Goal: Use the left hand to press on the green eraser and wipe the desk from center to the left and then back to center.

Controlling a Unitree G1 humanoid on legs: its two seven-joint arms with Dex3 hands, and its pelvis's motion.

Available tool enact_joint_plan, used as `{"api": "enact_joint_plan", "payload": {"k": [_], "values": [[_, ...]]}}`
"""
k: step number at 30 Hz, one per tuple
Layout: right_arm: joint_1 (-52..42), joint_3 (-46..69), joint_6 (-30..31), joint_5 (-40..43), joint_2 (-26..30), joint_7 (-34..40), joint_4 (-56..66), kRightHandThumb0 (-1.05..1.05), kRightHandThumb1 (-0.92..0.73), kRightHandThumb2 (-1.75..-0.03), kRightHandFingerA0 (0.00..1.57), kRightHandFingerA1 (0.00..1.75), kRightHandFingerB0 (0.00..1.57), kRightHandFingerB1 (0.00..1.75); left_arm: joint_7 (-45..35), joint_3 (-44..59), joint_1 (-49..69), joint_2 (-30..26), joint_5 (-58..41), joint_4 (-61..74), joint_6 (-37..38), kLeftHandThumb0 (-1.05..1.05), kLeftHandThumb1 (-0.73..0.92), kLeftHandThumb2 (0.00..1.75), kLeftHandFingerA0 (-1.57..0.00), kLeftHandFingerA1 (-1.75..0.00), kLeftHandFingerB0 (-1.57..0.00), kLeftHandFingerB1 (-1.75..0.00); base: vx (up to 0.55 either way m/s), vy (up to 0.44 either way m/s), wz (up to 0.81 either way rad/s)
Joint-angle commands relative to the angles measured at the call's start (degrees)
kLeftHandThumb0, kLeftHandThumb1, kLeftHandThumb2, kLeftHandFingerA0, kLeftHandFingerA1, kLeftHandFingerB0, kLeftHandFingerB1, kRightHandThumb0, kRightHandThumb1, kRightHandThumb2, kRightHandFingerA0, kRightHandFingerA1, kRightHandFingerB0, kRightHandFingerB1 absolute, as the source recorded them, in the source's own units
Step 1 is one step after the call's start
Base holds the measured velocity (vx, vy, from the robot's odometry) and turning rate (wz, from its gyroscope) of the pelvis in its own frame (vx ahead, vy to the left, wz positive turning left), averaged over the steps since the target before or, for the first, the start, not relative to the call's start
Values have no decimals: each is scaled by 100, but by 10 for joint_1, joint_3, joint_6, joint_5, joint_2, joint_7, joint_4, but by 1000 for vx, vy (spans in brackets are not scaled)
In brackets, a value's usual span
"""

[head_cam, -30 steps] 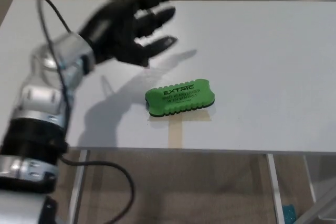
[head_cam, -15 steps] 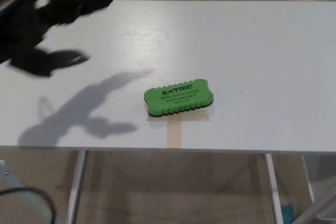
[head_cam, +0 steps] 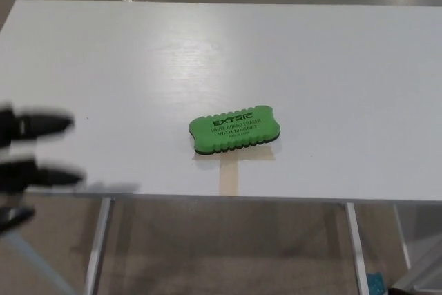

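A green eraser (head_cam: 235, 131) with black printed lettering lies flat on the white desk (head_cam: 228, 53), near the front edge at the middle. Nothing touches it. My left hand (head_cam: 31, 164) shows blurred at the far left edge, low by the desk's front left corner and far from the eraser. Its black fingers (head_cam: 41, 124) are spread apart and hold nothing. My right hand does not show.
A strip of tan tape (head_cam: 228, 176) lies on the desk just in front of the eraser. The desk's metal legs (head_cam: 97, 246) stand below the front edge, with the floor behind.
My left hand has swung away from above the desk near the eraser, going left and down to the picture's lower left edge. The eraser has stayed in place.
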State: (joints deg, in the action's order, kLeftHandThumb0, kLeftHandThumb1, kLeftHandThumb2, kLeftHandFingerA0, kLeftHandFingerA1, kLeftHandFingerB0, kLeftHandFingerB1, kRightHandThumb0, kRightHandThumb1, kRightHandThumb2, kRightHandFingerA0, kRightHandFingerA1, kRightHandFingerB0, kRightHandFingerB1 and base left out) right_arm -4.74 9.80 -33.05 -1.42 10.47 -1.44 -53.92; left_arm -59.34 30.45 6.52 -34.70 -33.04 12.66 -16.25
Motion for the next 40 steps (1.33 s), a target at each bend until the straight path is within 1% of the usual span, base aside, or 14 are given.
{"api": "enact_joint_plan", "payload": {"k": [1, 2, 3, 4, 5, 7, 8, 10, 11, 17, 24, 30, 33, 40], "values": [[-14, 15, -16, 6, -3, 39, -3, -44, -79, -65, 75, 50, 56, 38, -63, 3, 235, 43, 53, 54, 101, -33, 72, 62, -78, -44, -56, -37, 0, 0, 0], [-18, 13, -21, 4, -5, 40, -8, -44, -79, -65, 75, 50, 56, 38, -19, -20, 245, 57, 113, 21, 145, -34, 72, 62, -80, -44, -57, -37, 0, 0, 0], [-18, 13, -23, 3, -6, 40, -9, -44, -79, -65, 75, 50, 56, 38, -13, -24, 245, 58, 120, 13, 152, -34, 72, 62, -80, -44, -57, -37, 0, 0, 0], [-25, 9, -26, -2, -6, 41, -10, -44, -78, -65, 74, 50, 55, 38, 26, -46, 227, 75, 155, -55, 187, -38, 57, 96, -79, -67, -53, -57, 0, 0, 0], [-33, 5, -30, -8, -7, 43, -9, -44, -78, -65, 74, 50, 55, 38, 72, -71, 207, 95, 194, -136, 227, -38, 57, 96, -79, -67, -53, -57, 0, 0, 0], [-37, 3, -33, -10, -7, 44, -9, -44, -78, -65, 74, 50, 55, 38, 91, -80, 200, 105, 208, -168, 247, -40, 58, 96, -80, -67, -54, -57, 0, 0, 0], [-39, 2, -36, -12, -7, 44, -11, -44, -78, -64, 75, 49, 56, 38, 155, -93, 187, 126, 245, -218, 281, -43, 59, 98, -82, -68, -61, -60, 0, 0, 0], [-41, 0, -39, -14, -8, 45, -13, -44, -78, -64, 75, 49, 56, 38, 233, -109, 172, 152, 292, -281, 323, -43, 59, 98, -82, -68, -61, -60, 0, 0, 0], [-39, 0, -38, -12, -9, 42, -16, -45, -78, -65, 74, 50, 54, 38, 268, -117, 166, 158, 312, -297, 328, -42, 71, 63, -91, -47, -71, -40, 0, 0, 0], [-27, -2, -28, -4, -17, 27, -38, -46, -79, -64, 73, 50, 55, 38, 386, -143, 98, 182, 333, -386, 278, -38, 71, 62, -95, -47, -79, -42, 0, 0, 0], [-17, -2, -19, -3, 0, 17, -40, -47, -80, -65, 73, 50, 57, 38, 426, -157, 58, 184, 338, -429, 261, -41, 70, 63, -98, -48, -80, -43, 0, 0, 0], [-7, -12, -5, -17, 1, 30, -40, -47, -81, -65, 74, 53, 57, 38, 434, -151, 13, 195, 313, -508, 299, -40, 68, 62, -98, -48, -79, -44, 0, 0, 0], [-6, -10, -11, -8, 0, 19, -43, -47, -81, -65, 74, 53, 57, 38, 453, -172, 2, 192, 333, -551, 321, -40, 68, 62, -100, -48, -81, -44, 0, 0, 0], [3, -9, -12, -7, 6, 20, -50, -46, -81, -65, 75, 54, 56, 38, 439, -179, -20, 182, 321, -585, 339, -40, 68, 62, -100, -48, -83, -46, 0, 0, 0]]}}
